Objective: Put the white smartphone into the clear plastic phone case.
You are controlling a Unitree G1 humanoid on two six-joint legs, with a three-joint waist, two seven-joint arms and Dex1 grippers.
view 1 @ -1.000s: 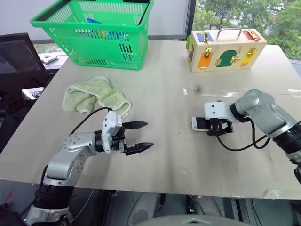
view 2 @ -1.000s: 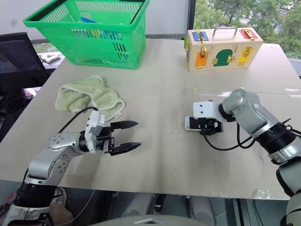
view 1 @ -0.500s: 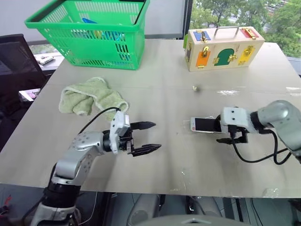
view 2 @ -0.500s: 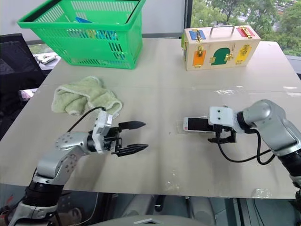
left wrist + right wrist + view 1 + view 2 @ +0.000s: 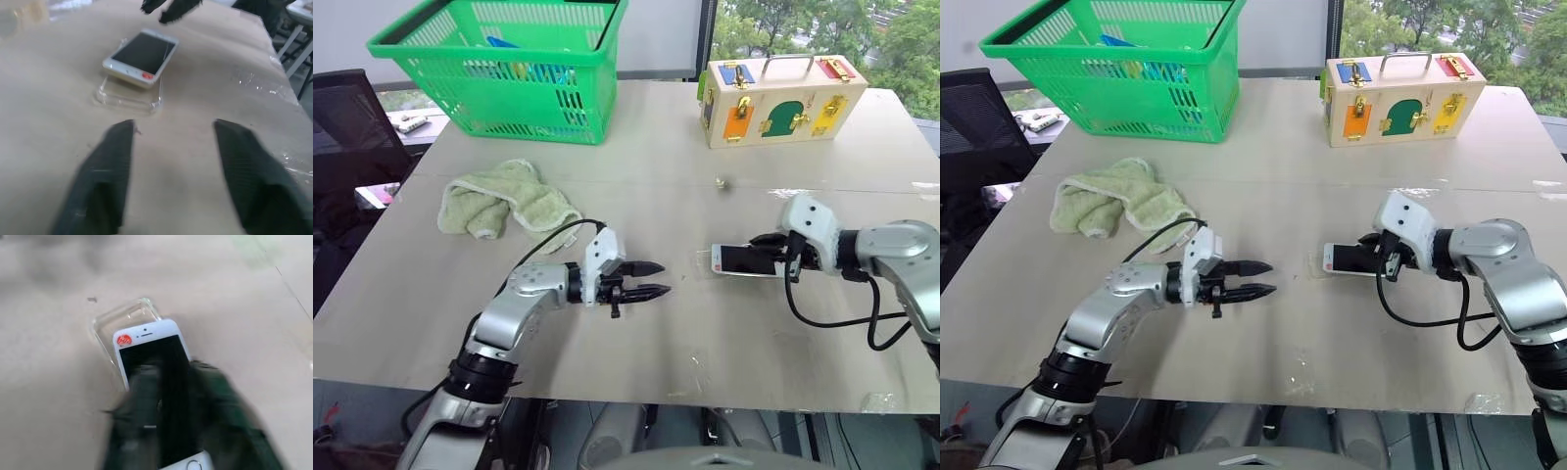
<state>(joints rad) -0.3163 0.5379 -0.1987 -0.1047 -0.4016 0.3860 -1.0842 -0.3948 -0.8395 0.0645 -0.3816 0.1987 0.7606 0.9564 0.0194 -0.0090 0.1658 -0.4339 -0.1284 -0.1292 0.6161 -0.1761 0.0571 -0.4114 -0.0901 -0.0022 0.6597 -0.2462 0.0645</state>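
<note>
The table [image 5: 636, 196] is carrying everything in the scene, its pale top running from the robot's edge to the window side. At its far left corner a green plastic shopping basket [image 5: 504, 73] is standing with a few coloured items inside. At the far right a wooden latch box [image 5: 781, 101] with a metal handle and coloured doors is sitting upright. A crumpled pale green towel [image 5: 507, 201] is lying on the left half, between the basket and the robot.

The right gripper [image 5: 773, 257] is reaching in from the right, its 2 black fingers partly closed above the white smartphone [image 5: 742, 259] at the home-button end. The phone is lying screen up, right of the table's middle, with a small red sticker at its earpiece end. In the left wrist view that end is angled over the clear plastic phone case [image 5: 128, 92], which is lying flat on the table beneath it; the phone is overlapping the case but not seated in it, and the case's corners are sticking out past the phone's top edge.

The left gripper [image 5: 651, 279] is pointing toward the phone from the left, near it but apart, hovering just above the table. Its 2 fingers are standing partly apart with nothing between them.
</note>
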